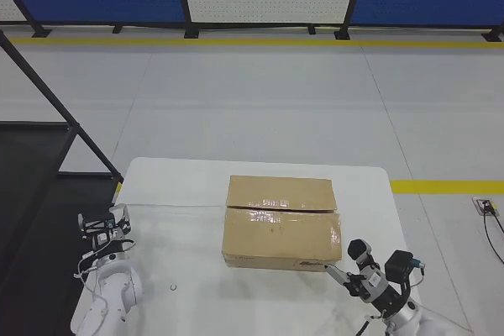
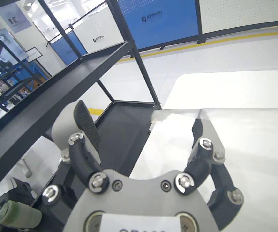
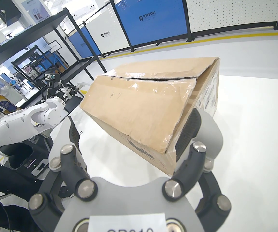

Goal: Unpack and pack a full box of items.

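Cardboard box (image 3: 139, 97) just beside right claw (image 3: 132, 126)

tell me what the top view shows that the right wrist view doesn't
Top view, not right wrist: a floor socket with its cable, off beside the table. Right wrist, not top: the printed label on one end of the cardboard box, and the room behind the black rack. Both: the closed box, the open right gripper close to one of its corners, and the open left gripper at the table's edge by the rack.
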Available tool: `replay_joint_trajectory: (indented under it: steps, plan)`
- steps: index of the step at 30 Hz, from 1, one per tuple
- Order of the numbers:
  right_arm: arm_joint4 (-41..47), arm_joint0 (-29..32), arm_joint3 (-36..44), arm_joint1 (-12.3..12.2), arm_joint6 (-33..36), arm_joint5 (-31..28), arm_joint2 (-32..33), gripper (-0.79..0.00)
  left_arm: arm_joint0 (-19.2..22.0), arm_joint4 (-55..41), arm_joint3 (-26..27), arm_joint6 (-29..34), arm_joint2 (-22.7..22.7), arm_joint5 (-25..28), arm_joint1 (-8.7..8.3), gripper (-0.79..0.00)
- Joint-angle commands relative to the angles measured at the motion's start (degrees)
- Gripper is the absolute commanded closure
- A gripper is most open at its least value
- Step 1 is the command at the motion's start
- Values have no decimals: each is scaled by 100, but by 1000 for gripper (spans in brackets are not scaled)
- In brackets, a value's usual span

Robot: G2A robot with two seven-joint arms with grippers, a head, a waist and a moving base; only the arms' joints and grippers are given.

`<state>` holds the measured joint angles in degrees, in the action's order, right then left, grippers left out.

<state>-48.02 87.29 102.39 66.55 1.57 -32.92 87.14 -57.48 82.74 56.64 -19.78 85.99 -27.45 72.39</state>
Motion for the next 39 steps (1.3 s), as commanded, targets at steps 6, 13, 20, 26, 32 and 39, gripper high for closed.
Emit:
replay_joint_trajectory:
  steps: [6,13,20,26,32,39]
  plan:
    - [40,-197,27,-3,216,17,-92,-785,92,-212,-250,81,374,-183,-31,-785]
    - [72,-367,-12,-4,350,7,-195,-785,194,-343,-432,148,682,-359,-65,-785]
    - [161,-438,-44,-10,391,-67,-241,-785,169,-863,-217,16,894,-223,-37,-785]
    - [697,-461,-101,-30,589,-355,-214,-785,-128,-1159,330,-139,924,684,-35,-785]
    - [1723,-717,-115,-96,1568,-523,-110,-785,-718,-900,1160,-245,899,2183,-121,-785]
    - [3142,-1210,-447,-227,2640,-836,304,-785,-1408,-1142,2235,-553,995,3397,-169,-785]
